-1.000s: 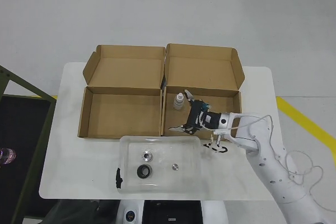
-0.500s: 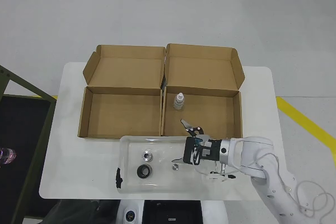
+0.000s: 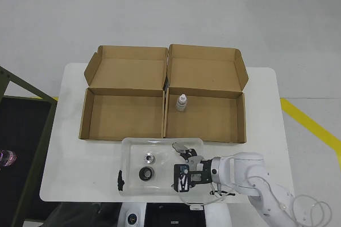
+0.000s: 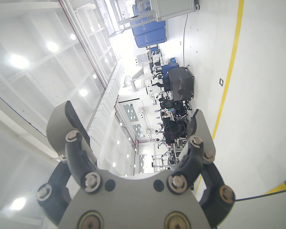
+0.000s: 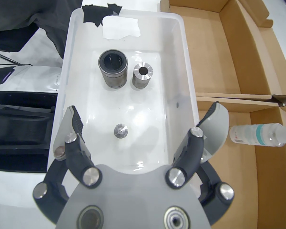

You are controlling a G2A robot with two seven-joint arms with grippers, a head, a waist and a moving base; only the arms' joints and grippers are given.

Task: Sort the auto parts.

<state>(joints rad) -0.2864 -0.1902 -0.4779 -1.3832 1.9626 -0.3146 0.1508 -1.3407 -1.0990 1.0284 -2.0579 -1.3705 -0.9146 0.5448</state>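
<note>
The right gripper (image 5: pixel 145 108) hung over the clear bin (image 5: pixel 63 72), fingers wide above a small metal plug (image 5: pixel 120 130). The left gripper (image 4: pixel 133 110) had wide fingers too.

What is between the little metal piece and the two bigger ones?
Nothing. The right wrist view shows bare tub floor between the small piece and the wide cylinder and narrow cylinder.

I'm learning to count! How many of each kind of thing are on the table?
Metal parts: 3
Cardboard boxes: 2
Bottle: 1
Clear tub: 1
Total: 7
</note>
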